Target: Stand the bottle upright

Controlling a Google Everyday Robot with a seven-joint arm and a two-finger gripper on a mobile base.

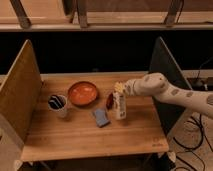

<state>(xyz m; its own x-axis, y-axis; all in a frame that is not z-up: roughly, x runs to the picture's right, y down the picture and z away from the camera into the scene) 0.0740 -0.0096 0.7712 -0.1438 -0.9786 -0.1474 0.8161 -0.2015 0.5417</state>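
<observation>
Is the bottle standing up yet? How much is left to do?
Nearly there. Done: the bottle looks upright on the table, beside the sponge. In hand: the pincer is right at the bottle's top. Left: it probably has to let go and back away without tipping the bottle, so we can see it stand alone.

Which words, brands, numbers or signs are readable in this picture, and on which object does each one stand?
None can be read.
The bottle has a label with dark print, but it is too small to read.
The pincer is at the bottle's top; no text shows on it.
</observation>
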